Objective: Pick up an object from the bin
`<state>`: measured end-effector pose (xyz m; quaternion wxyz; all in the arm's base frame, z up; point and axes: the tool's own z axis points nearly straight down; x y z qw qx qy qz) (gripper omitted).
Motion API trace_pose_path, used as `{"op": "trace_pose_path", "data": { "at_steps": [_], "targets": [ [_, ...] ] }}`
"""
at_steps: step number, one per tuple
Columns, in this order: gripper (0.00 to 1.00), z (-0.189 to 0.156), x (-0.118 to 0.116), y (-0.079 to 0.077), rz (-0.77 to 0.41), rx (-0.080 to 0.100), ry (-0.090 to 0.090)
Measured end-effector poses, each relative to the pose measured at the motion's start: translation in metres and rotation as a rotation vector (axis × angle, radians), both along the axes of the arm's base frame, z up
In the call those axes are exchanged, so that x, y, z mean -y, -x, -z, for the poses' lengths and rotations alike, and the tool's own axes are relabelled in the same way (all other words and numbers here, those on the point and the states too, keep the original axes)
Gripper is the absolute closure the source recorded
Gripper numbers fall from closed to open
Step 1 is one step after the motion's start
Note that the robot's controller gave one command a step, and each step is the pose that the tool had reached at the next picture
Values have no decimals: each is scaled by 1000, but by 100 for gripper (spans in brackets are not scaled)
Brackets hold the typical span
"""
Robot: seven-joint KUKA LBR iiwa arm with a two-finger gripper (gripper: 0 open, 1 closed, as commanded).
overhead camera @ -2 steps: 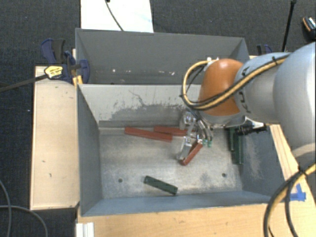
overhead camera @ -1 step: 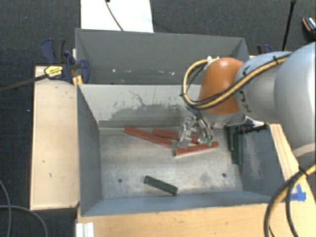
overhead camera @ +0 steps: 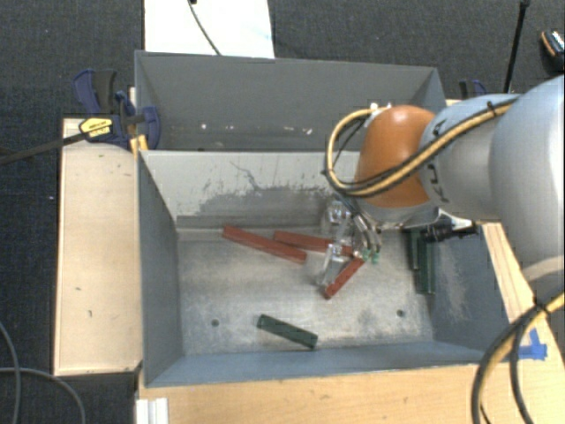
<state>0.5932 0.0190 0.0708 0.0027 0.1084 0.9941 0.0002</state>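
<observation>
The gripper (overhead camera: 338, 261) hangs low in the grey metal bin (overhead camera: 159, 263), right over the upper half of a short red-brown bar (overhead camera: 343, 279), which lies tilted on the floor and juts out below the gripper toward the near wall. Whether the gripper is spread or clamped on that bar cannot be told. Just left of it lie 2 longer red-brown bars (overhead camera: 263, 244), nearly parallel to each other. Down and to its left, well apart, lies 1 dark green block (overhead camera: 287, 331). To its right, near the side wall, lies another dark green bar (overhead camera: 425, 266).
</observation>
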Motion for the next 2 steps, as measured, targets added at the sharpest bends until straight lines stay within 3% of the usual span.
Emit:
{"op": "trace_pose_path", "data": {
  "at_steps": [1, 2],
  "targets": [
    [100, 0, 0, 0, -1, 0, 0],
    [100, -139, -36, 16, 28, 4, -3]
  ]
}}
